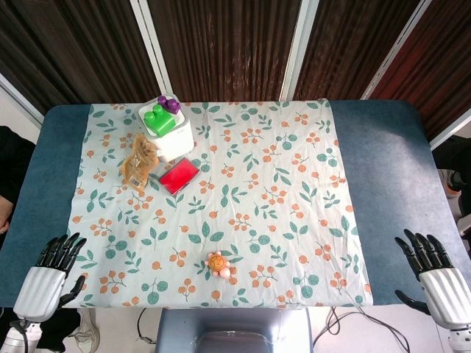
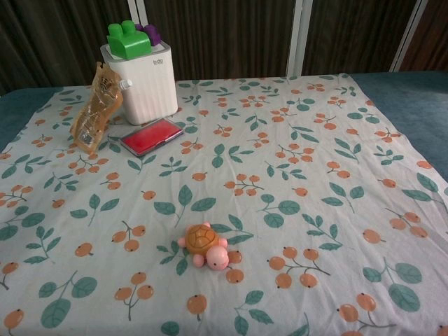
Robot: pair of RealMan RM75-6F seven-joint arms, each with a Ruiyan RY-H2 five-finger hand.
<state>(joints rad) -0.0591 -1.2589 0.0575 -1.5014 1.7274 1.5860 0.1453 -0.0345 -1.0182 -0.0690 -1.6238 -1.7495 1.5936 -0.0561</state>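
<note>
My left hand (image 1: 50, 276) hovers at the near left corner of the table, fingers spread, holding nothing. My right hand (image 1: 436, 279) sits at the near right corner, also spread and empty. Neither hand shows in the chest view. A small orange and pink toy turtle (image 1: 219, 264) (image 2: 204, 245) lies on the floral cloth (image 1: 280, 184) (image 2: 315, 154) near the front edge, midway between the hands. At the far left stands a white box (image 1: 171, 132) (image 2: 143, 82) with a green block (image 1: 157, 119) (image 2: 127, 39) and a purple block (image 1: 171, 104) (image 2: 149, 33) on top.
A tan crinkled packet (image 1: 139, 163) (image 2: 95, 108) leans beside the white box. A flat red case (image 1: 179, 175) (image 2: 150, 136) lies in front of it. The blue table (image 1: 383, 169) extends past the cloth on both sides. Dark slatted panels stand behind.
</note>
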